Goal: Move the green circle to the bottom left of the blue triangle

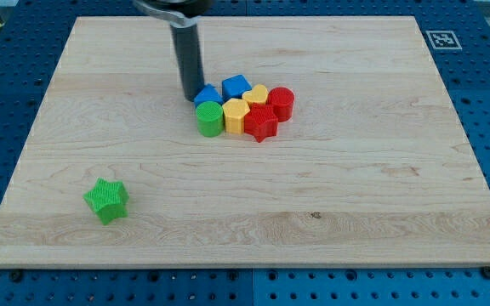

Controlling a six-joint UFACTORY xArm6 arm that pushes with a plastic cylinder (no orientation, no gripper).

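The green circle (209, 118) stands on the wooden board (330, 204), at the left end of a tight cluster of blocks. The blue triangle (208, 94) lies just above it, touching it. My tip (191, 96) rests on the board right against the blue triangle's left side, just above and left of the green circle. The dark rod rises from there to the view's top.
A blue cube (236, 86), a yellow hexagon (235, 115), a second yellow block (256, 94), a red star (261, 124) and a red cylinder (281, 103) complete the cluster. A green star (106, 200) sits alone at the lower left.
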